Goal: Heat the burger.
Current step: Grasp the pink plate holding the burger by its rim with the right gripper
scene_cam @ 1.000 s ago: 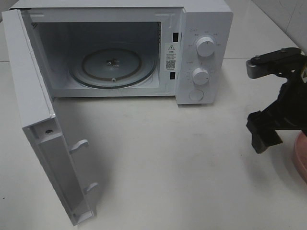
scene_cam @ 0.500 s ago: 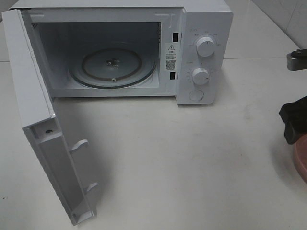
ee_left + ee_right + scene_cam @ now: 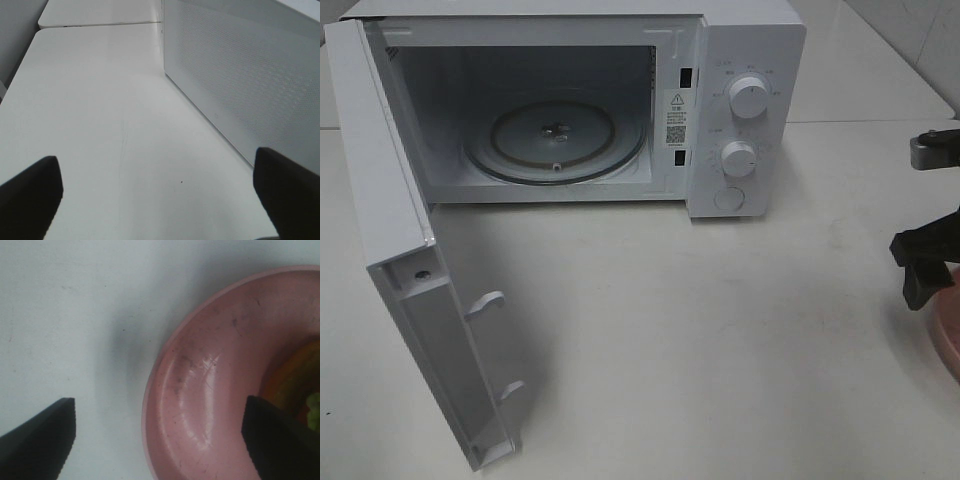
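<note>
Barely a sliver of the burger (image 3: pixel 298 382) shows, an orange-brown side and a bit of green lettuce, sitting on a round pink plate (image 3: pixel 200 390) toward the right edge of the white counter (image 3: pixel 720 330). The black right gripper (image 3: pixel 160 437) hangs over the plate's rim, jaws spread wide, grasping nothing. Toward the counter's far edge stands a boxy white microwave (image 3: pixel 780 50), its door (image 3: pixel 380 180) swung open and a glass turntable (image 3: pixel 555 140) inside. The left gripper (image 3: pixel 160 195) hangs beside its perforated side wall, jaws wide apart, holding nothing.
</note>
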{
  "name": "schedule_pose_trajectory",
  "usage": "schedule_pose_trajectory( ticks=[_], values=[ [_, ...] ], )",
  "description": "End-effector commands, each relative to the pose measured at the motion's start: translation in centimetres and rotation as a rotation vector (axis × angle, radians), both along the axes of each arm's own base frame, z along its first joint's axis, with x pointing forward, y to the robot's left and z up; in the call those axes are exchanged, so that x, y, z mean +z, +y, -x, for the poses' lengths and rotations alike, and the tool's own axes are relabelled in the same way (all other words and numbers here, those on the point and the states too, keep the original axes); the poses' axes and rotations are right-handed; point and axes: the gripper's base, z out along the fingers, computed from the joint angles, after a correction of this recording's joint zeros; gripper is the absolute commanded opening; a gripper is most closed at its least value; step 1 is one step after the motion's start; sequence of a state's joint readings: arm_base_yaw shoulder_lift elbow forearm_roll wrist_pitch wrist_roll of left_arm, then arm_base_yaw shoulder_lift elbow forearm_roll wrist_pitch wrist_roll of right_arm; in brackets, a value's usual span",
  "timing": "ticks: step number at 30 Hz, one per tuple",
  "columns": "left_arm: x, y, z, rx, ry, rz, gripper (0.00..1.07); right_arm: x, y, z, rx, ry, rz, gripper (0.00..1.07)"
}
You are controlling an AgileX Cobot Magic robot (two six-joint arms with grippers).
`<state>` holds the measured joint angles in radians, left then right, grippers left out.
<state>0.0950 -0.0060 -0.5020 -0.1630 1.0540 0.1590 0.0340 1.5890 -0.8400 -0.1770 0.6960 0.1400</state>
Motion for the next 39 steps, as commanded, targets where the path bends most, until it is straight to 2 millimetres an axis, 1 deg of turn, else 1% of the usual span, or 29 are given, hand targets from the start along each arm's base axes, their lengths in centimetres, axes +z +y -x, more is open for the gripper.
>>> schedule_pose_trajectory(
  ticks=[1, 5, 7, 8, 10, 13, 14, 16, 17, 21, 22, 23, 24, 25, 26, 27, 28, 29, 31, 32, 33, 34, 35, 39],
  values=[
    [0.0, 0.0, 0.2, -0.003, -0.030, 0.004, 0.98, -1.6, -0.9, -0.5, -0.025, 0.032, -0.006, 0.86],
    [0.0, 0.0, 0.2, -0.003, -0.030, 0.004, 0.98, -2.4, -1.1, -0.8, -0.044, 0.044, -0.021, 0.85],
    [0.0, 0.0, 0.2, -0.003, -0.030, 0.004, 0.98, -3.3, -1.0, -1.0, -0.043, 0.057, -0.030, 0.85],
    [0.0, 0.0, 0.2, -0.003, -0.030, 0.004, 0.98, -3.3, -1.0, -1.0, -0.043, 0.057, -0.030, 0.85],
    [0.0, 0.0, 0.2, -0.003, -0.030, 0.004, 0.98, -4.5, -1.0, -1.2, -0.044, 0.089, -0.035, 0.84],
    [0.0, 0.0, 0.2, -0.003, -0.030, 0.004, 0.98, -4.8, -1.0, -1.3, -0.046, 0.096, -0.036, 0.84],
    [0.0, 0.0, 0.2, -0.003, -0.030, 0.004, 0.98, -5.3, -0.9, -1.3, -0.050, 0.109, -0.044, 0.83],
    [0.0, 0.0, 0.2, -0.003, -0.030, 0.004, 0.98, -5.6, -0.9, -1.4, -0.050, 0.116, -0.047, 0.83],
    [0.0, 0.0, 0.2, -0.003, -0.030, 0.004, 0.98, -6.0, -0.9, -1.4, -0.049, 0.128, -0.047, 0.83],
    [0.0, 0.0, 0.2, -0.003, -0.030, 0.004, 0.98, -6.3, -0.9, -1.4, -0.049, 0.133, -0.047, 0.82],
    [0.0, 0.0, 0.2, -0.003, -0.030, 0.004, 0.98, -6.2, -0.9, -1.3, -0.051, 0.139, -0.046, 0.79],
    [0.0, 0.0, 0.2, -0.003, -0.030, 0.004, 0.98, -6.2, -0.9, -1.3, -0.059, 0.141, -0.046, 0.73],
    [0.0, 0.0, 0.2, -0.003, -0.030, 0.004, 0.98, -6.2, -0.9, -1.3, -0.059, 0.141, -0.046, 0.73],
    [0.0, 0.0, 0.2, -0.003, -0.030, 0.004, 0.98, -6.2, -0.9, -1.3, -0.065, 0.142, -0.046, 0.68],
    [0.0, 0.0, 0.2, -0.003, -0.030, 0.004, 0.98, -6.2, -0.9, -1.3, -0.065, 0.142, -0.046, 0.68],
    [0.0, 0.0, 0.2, -0.003, -0.030, 0.004, 0.98, -6.2, -0.9, -1.3, -0.077, 0.144, -0.046, 0.57],
    [0.0, 0.0, 0.2, -0.003, -0.030, 0.004, 0.98, -6.3, -0.9, -1.3, -0.077, 0.146, -0.043, 0.50],
    [0.0, 0.0, 0.2, -0.003, -0.030, 0.004, 0.98, -6.3, -0.9, -1.3, -0.077, 0.146, -0.043, 0.50],
    [0.0, 0.0, 0.2, -0.003, -0.030, 0.004, 0.98, -6.3, -0.9, -1.2, -0.100, 0.148, -0.044, 0.24],
    [0.0, 0.0, 0.2, -0.003, -0.030, 0.004, 0.98, -6.3, -0.9, -1.2, -0.100, 0.148, -0.044, 0.24],
    [0.0, 0.0, 0.2, -0.003, -0.030, 0.004, 0.98, -6.3, -0.9, -1.2, -0.109, 0.147, -0.044, 0.16],
    [0.0, 0.0, 0.2, -0.003, -0.030, 0.004, 0.98, -6.3, -0.9, -1.2, -0.109, 0.147, -0.044, 0.16],
    [0.0, 0.0, 0.2, -0.003, -0.030, 0.004, 0.98, -6.3, -0.9, -1.2, -0.110, 0.148, -0.043, 0.01],
    [0.0, 0.0, 0.2, -0.003, -0.030, 0.004, 0.98, -6.2, -0.9, -1.1, -0.098, 0.160, -0.040, 0.00]
  ],
)
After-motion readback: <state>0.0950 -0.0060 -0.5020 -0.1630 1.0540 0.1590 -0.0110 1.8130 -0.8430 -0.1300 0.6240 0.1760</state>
